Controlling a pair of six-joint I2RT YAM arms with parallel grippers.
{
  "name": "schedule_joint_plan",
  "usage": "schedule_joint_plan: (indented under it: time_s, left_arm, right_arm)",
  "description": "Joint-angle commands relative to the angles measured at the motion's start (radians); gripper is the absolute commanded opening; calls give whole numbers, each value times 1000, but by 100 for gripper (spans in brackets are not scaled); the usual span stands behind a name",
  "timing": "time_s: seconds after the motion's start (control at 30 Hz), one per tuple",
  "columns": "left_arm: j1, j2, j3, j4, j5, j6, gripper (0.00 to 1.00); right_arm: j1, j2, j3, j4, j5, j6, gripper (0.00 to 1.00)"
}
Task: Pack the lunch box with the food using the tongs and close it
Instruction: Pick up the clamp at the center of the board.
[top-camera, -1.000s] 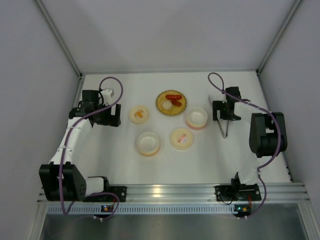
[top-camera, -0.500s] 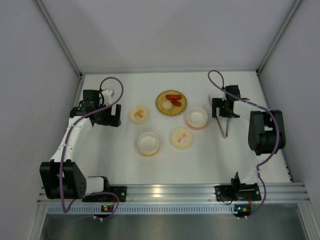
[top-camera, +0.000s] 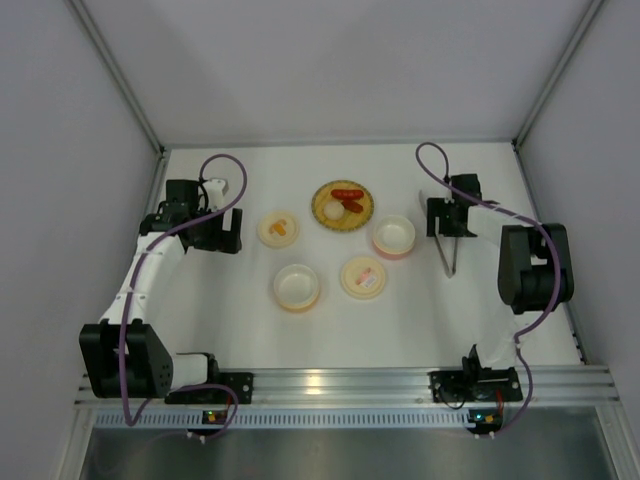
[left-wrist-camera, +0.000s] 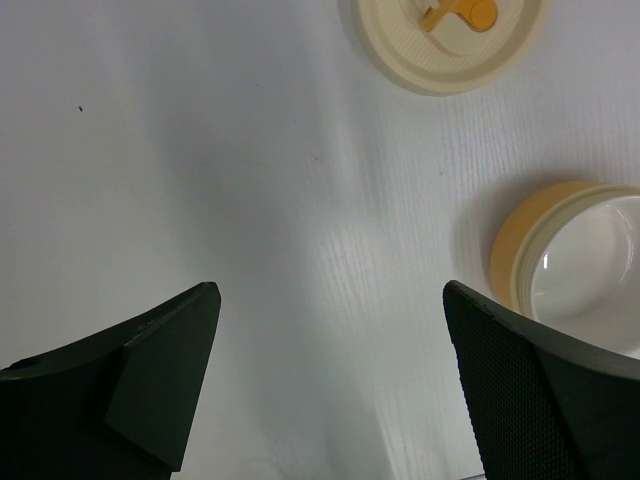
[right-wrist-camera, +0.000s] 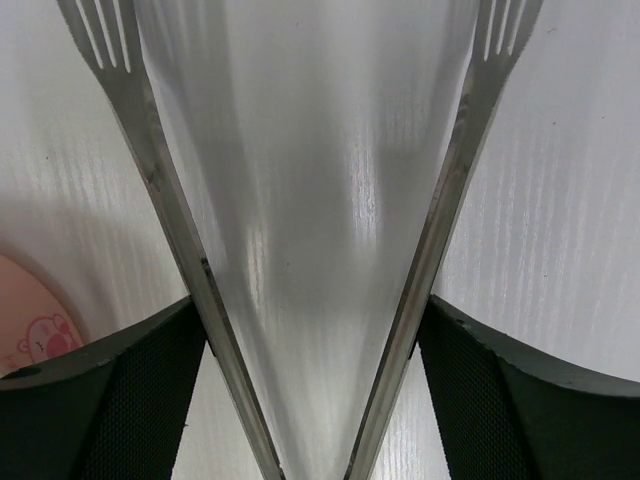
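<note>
The right fingers (right-wrist-camera: 110, 400) are closing in now. A second ago they were hanging fully spread over the tongs (right-wrist-camera: 170, 220), and now they are drawing up against the outer edges of both silver arms, one pad on each side, touching by the look of the wrist view. The tongs are lying flat on the surface (top-camera: 420, 320) at the right of the overhead frame, just right of the pink bowl (top-camera: 394, 236). Their forked tips are pointing toward the top of the wrist view and their arms are gaping at full spring, so the pinch is only just beginning. The arm itself is barely shifting overhead; only the fingers are moving. To me that is saying the pick-up is under way and the packing is not: the food (top-camera: 347, 202), red sausage pieces and a white ball, is sitting on the woven plate (top-camera: 345, 184) at upper centre. Both bowls, the pink one and the other (top-camera: 297, 286) at lower centre, are lying open with nothing in them, and the two lids (top-camera: 278, 229) are resting apart on the surface. Over at the left, the left fingers (left-wrist-camera: 130, 390) are staying spread wide above bare surface, gripping nothing, exactly as a second ago.
</note>
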Motion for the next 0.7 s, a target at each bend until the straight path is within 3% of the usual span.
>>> schedule_joint_plan:
  time_s: [0.0,0.33,0.67]
  left_arm:
    - [0,-3,25,24,-4,9,98]
    - [-2,-3,29,24,2,6,98]
    - [0,11,43,24,19,-5,98]
  right_arm:
    - [6,8,-19,-25,-6,2,79]
    - [-40,-179,18,-137,-90,-48,69]
    - [-103,-211,133,-280,-177,-176,65]
